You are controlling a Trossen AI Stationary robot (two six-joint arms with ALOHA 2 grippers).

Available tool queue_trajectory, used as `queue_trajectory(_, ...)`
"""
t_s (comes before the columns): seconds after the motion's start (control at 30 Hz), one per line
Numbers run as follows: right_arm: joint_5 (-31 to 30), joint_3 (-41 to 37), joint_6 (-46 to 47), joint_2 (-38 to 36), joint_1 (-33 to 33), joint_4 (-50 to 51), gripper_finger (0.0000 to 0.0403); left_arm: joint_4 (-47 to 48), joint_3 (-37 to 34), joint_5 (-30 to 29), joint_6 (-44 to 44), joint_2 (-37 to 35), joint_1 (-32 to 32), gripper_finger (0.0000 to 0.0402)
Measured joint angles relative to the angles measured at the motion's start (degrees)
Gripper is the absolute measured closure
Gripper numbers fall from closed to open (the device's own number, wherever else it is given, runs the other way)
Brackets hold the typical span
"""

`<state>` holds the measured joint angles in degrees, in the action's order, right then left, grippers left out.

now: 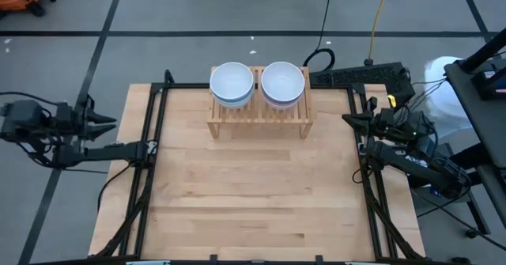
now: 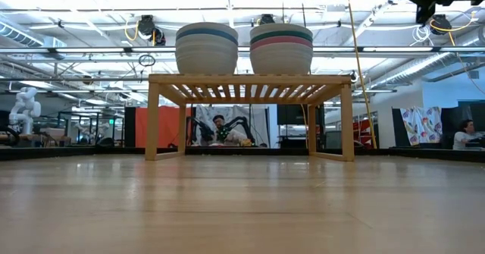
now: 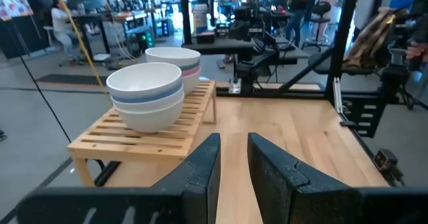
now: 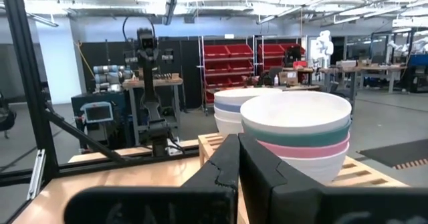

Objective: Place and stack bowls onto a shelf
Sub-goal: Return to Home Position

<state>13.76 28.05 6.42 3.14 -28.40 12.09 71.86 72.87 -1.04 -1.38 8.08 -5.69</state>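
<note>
Two stacks of bowls stand side by side on the slatted top of the low light-wood shelf [image 1: 259, 116] at the table's far edge. The left stack [image 1: 232, 83] has a white bowl on top and a blue one below it [image 3: 145, 93]. The right stack [image 1: 282, 83] has a white bowl on top, then dark green and pink [image 4: 301, 134]. Both stacks show in the low view [image 2: 206, 48] [image 2: 281, 48]. My left gripper [image 1: 111, 123] hangs beyond the table's left edge, slightly open and empty [image 3: 233, 158]. My right gripper [image 1: 346, 119] is at the table's right edge, shut and empty [image 4: 239, 158].
The shelf stands on its side legs [image 2: 154, 121] on the wooden tabletop [image 1: 253, 194]. A black frame [image 1: 154, 138] runs along the table's left and right sides. Cables and a black slab [image 1: 356, 75] lie behind the table's far right corner. People sit in the room beyond the table [image 2: 223, 129].
</note>
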Motion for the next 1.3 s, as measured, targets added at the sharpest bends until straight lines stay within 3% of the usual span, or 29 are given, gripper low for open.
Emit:
queue_trajectory(0.37, 0.0, -3.6, -0.2, 0.0, 0.0, -2.8, 0.0403, -14.2, -16.2, 1.6, -1.3, -7.3, -2.2, 0.0321)
queue_trajectory(0.73, 0.1, -16.1, -0.8, 0.0, 0.0, -22.0, 0.0403, -36.4, -33.3, 1.6, -3.9, -7.4, -2.2, 0.0321)
queue_trajectory(0.93, 0.1, -20.6, 0.4, 0.0, 0.0, -26.5, 0.0403, -48.9, -41.6, 1.6, -2.6, -7.3, -2.2, 0.0321)
queue_trajectory(1.3, 0.1, -22.7, -0.5, 0.0, 0.0, -27.8, 0.0403, -63.2, -55.3, 1.6, -2.7, -7.3, -2.2, 0.0321)
